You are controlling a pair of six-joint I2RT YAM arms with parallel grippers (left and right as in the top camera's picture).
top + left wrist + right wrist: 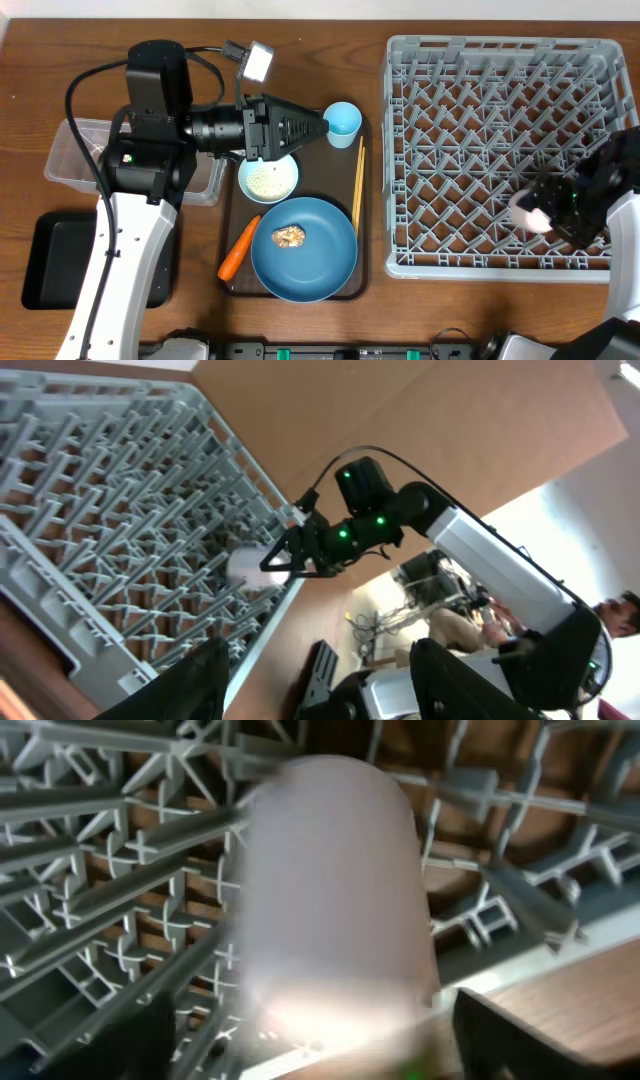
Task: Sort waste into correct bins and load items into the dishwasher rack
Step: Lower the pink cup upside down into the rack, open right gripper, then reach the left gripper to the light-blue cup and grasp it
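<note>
Done: pink cup [335, 890] in dishwasher rack [480, 100], near-right corner.
Right gripper [285, 557]: fingers spread beside it, apparently released.
Left gripper [310, 126]: spread, empty, over serving tray [228, 215].
Left for you: light blue cup [343, 120], white bowl [268, 178], blue plate [303, 265], chopsticks [358, 185], carrot [238, 250].

No legible writing, label, brand, number or sign shows in any view.

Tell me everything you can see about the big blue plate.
The large round blue plate looks smooth and glossy, with a raised rim. It lies flat at the near end of the dark brown serving tray. A small brown food lump sits on it; an orange carrot lies beside its left rim.
</note>
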